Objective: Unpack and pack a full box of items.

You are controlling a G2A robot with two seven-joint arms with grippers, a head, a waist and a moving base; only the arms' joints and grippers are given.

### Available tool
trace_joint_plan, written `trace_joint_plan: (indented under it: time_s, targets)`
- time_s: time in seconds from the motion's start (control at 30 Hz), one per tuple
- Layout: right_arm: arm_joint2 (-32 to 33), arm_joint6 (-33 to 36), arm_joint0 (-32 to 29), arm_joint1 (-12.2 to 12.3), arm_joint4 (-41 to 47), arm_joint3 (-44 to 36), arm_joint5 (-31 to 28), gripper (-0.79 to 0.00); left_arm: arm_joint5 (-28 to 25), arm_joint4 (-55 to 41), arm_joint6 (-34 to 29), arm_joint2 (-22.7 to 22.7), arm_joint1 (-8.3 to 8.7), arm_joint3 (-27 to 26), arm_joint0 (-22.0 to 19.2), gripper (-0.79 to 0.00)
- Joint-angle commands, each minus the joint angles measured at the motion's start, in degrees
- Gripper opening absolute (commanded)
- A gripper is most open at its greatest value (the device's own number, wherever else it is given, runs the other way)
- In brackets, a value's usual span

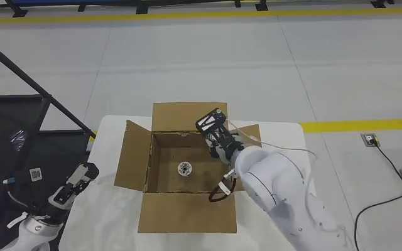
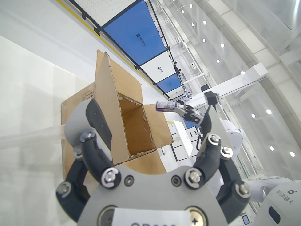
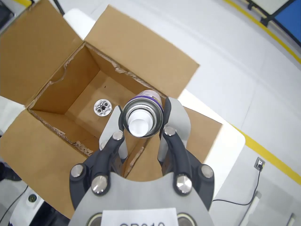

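Cardboard box (image 1: pixel 182 116) stands on the white table (image 1: pixel 113 201), all four flaps folded outward, opening facing up.

Right gripper (image 3: pixel 144 112): fingers closed part-way against the sides of a spray can (image 3: pixel 141 121), one finger on each side near the cap end. In the top view the right gripper (image 1: pixel 218 139) is above the box's far right corner, and the spray can (image 1: pixel 211 119) sits over the far edge, clear of the box floor.

Can orientation: the long axis runs roughly in line with the gripper fingers. The white cap end faces back toward the wrist and the bottom end points away from it, out past the fingertips. In the left wrist view the spray can (image 2: pixel 164 106) reads as close to level, sticking out sideways from the right gripper (image 2: pixel 182 112) above the box (image 2: pixel 103 90). Purple band on the label near the shoulder.

Inside the box (image 3: pixel 141 43): one small round silvery piece (image 3: pixel 102 108) on the floor, near the middle (image 1: pixel 184 168). It is apart from the walls.

Left gripper (image 2: pixel 150 116): fingers spread wide, nothing between them. In the top view the left gripper (image 1: pixel 88 170) is at the table's left edge, well apart from the box and pointed toward it
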Motion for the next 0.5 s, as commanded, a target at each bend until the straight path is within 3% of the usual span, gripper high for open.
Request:
trace_joint_plan:
  time_s: [0.0,0.17,0.37,0.4,0.47]
  targets:
    - [-4.3,-1.1,3.4,-1.3,2.3,9.7,0.8,-0.785,0.0,0.0,0.0,0.0,0.00,0.0,0.0,0.000]
    - [-8.7,-5.1,7.2,-3.7,8.5,25.1,-1.0,-0.785,0.0,0.0,0.0,0.0,0.00,0.0,0.0,0.000]
    - [-10.6,-9.7,8.6,-5.4,10.3,33.9,-1.4,-0.785,0.0,0.0,0.0,0.0,0.00,0.0,0.0,0.000]
    - [-10.6,-10.0,8.7,-5.5,10.4,34.6,-1.4,-0.739,0.0,0.0,0.0,0.0,0.00,0.0,0.0,0.000]
    - [-10.7,-10.3,8.8,-5.8,10.2,35.5,-1.0,-0.449,0.0,0.0,0.0,0.0,0.00,0.0,0.0,0.000]
